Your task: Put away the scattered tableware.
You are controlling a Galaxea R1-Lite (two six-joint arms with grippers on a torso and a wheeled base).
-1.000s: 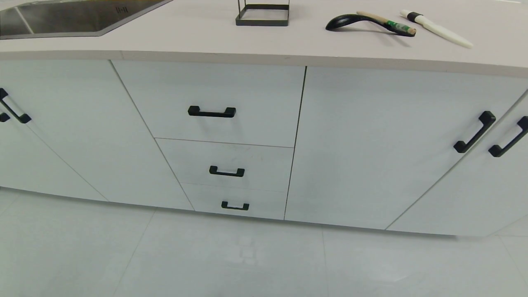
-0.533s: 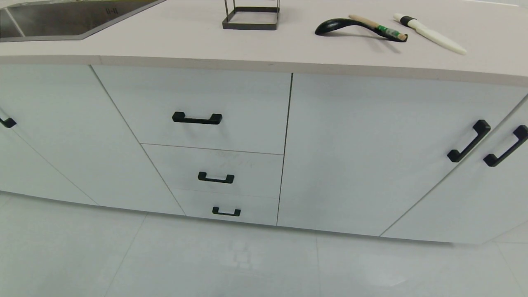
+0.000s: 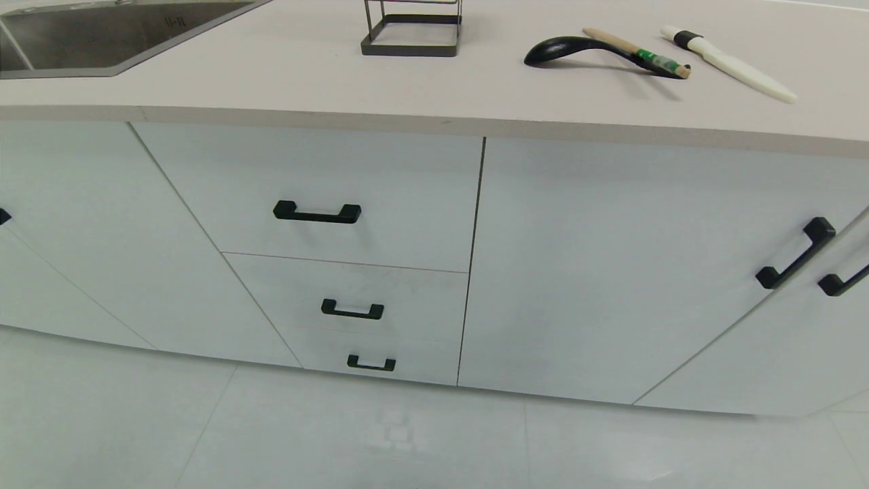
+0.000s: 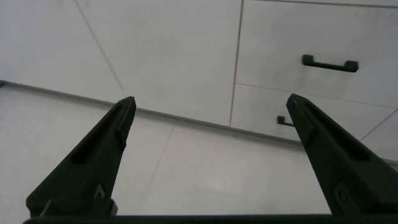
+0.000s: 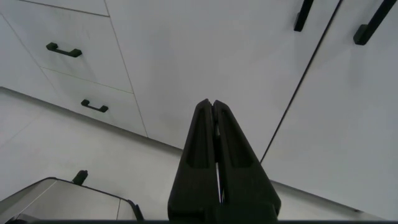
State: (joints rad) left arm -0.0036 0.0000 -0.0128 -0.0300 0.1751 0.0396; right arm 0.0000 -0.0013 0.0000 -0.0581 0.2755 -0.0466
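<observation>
The countertop point(image 3: 271, 88) is pale pinkish beige and the sink point(image 3: 102, 34) steel grey. The spoon point(image 3: 548, 51) is glossy black. At its three o'clock lie a tan wooden utensil point(image 3: 621, 44) with a green band and a white knife point(image 3: 736, 68) with a black collar. The wire rack point(image 3: 407, 50) is black. The cabinet fronts point(image 3: 611, 258) are plain white, with black handles point(image 3: 317, 214).

Glossy black ladle point(image 3: 563, 49), matt countertop point(image 3: 271, 85), brushed-metal sink point(image 3: 102, 34).

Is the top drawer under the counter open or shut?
Shut: the top drawer sits flush with the middle drawer below, only thin seams between them.
</observation>
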